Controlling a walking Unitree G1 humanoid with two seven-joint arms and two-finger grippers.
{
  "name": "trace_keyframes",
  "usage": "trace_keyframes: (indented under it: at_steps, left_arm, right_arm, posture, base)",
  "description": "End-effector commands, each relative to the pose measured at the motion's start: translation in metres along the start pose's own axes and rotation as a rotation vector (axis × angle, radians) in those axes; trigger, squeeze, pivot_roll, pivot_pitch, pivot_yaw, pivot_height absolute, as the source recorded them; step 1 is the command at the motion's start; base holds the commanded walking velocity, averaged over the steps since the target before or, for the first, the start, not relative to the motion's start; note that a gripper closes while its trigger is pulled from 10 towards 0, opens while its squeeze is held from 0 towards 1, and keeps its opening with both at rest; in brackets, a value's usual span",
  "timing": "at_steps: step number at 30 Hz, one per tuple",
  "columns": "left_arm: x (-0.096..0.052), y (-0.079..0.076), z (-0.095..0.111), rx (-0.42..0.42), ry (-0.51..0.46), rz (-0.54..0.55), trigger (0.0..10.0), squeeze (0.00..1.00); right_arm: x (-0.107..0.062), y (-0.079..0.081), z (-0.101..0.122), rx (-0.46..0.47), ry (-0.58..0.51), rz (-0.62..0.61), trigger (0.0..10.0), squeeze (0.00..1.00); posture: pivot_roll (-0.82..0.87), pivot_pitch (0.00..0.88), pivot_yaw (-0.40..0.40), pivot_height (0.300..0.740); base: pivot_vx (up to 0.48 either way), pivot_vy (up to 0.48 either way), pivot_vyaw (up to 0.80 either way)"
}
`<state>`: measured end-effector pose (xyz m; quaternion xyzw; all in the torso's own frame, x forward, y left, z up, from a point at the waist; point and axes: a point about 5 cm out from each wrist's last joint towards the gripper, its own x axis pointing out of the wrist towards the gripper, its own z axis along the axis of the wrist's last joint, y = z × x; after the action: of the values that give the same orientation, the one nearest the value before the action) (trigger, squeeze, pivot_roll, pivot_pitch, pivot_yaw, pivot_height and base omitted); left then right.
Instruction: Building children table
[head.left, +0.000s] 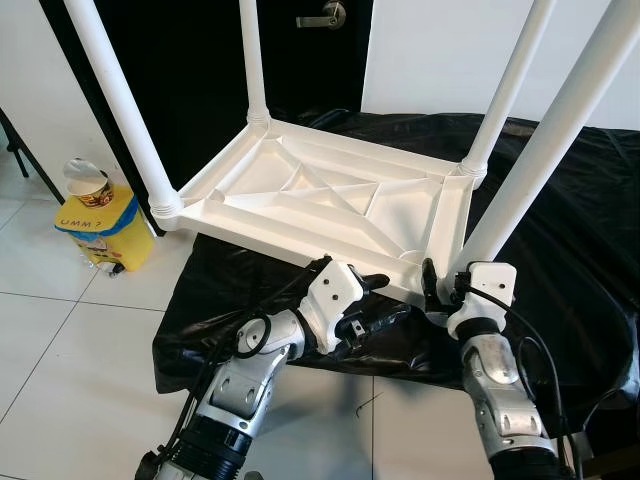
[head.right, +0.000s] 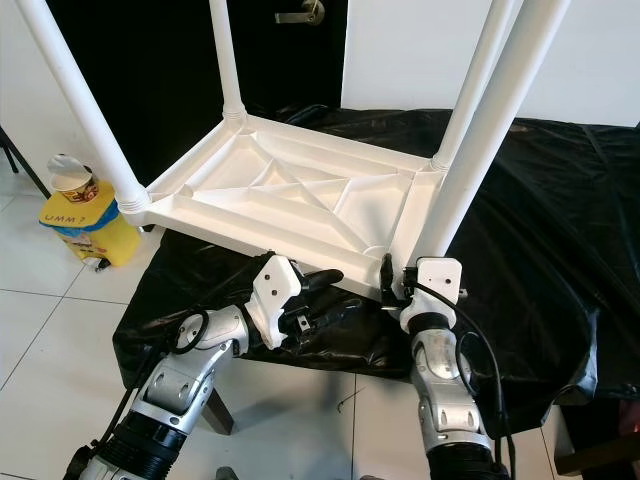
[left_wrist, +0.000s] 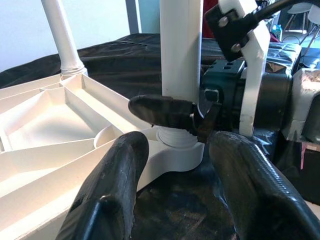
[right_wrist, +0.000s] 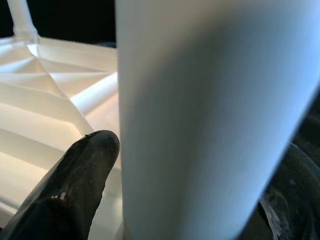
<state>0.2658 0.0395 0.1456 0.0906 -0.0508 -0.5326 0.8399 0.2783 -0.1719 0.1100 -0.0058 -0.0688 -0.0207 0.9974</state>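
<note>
A black plastic sheet (head.left: 560, 230) is spread over a low surface, and on it the white tabletop (head.left: 330, 195) is laid upside down, its ribbed underside facing up. Four white legs are seen standing in the corner sockets: the far-left leg (head.left: 252, 60), the near-left leg (head.left: 120, 110), the far-right leg (head.left: 510, 85) and the near-right leg (head.left: 555, 135), all upright or nearly so. The build is therefore judged to be well advanced (all four legs are in place); what appears to be left is the final seating or tightening of the near-right leg and the turning of the table onto its feet.

That near-right leg is gripped close above its socket by the right gripper (head.left: 440, 285): in the right wrist view the white tube is seen pressed between the two black fingers (right_wrist: 75, 190), one on each side. How firmly it is clamped cannot be told.

The left gripper (head.left: 385, 300) is held just beside the same corner, at the near edge of the tabletop. Its fingers (left_wrist: 115, 190) are spread wide and nothing is held between them; the socket collar (left_wrist: 177, 140) is seen beyond the gap.

Off the sheet, on the tiled floor to the left, a yellow bin (head.left: 105, 225) is stood with a paper cup (head.left: 88, 180) on top.
</note>
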Motion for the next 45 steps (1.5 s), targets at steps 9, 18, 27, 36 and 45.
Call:
trace_keyframes:
  at_steps: [9,18,27,36,45]
  left_arm:
    - [-0.002,0.005,-0.001,0.010,0.010,0.071,10.0,0.00]
    - [-0.006,0.010,0.001,0.035,0.025,0.063,10.0,0.00]
    - [-0.009,0.009,0.003,0.044,0.032,0.078,10.0,0.00]
    - [-0.009,0.007,0.003,0.038,0.029,0.082,10.0,0.00]
    - [-0.007,0.003,0.001,0.024,0.031,0.071,10.0,0.00]
  right_arm:
    - [-0.003,-0.017,0.007,0.003,-0.029,0.199,10.0,0.00]
    - [0.010,-0.023,0.007,-0.055,-0.014,0.379,10.0,0.00]
    - [0.013,-0.023,0.000,-0.088,0.020,0.479,0.0,0.00]
    - [0.006,-0.026,-0.005,-0.045,0.031,0.411,10.0,0.00]
    - [0.000,-0.017,-0.009,-0.027,0.039,0.246,10.0,0.00]
  posture:
    - [-0.02,0.000,-0.029,0.740]
    - [0.00,0.000,-0.010,0.740]
    - [0.03,0.000,-0.019,0.740]
    - [0.01,0.000,-0.027,0.740]
    - [0.00,0.000,-0.018,0.740]
  base:
    - [0.000,0.000,0.00]
    - [0.000,0.000,0.00]
    - [0.000,0.000,0.00]
    - [0.000,0.000,0.00]
    - [0.000,0.000,0.00]
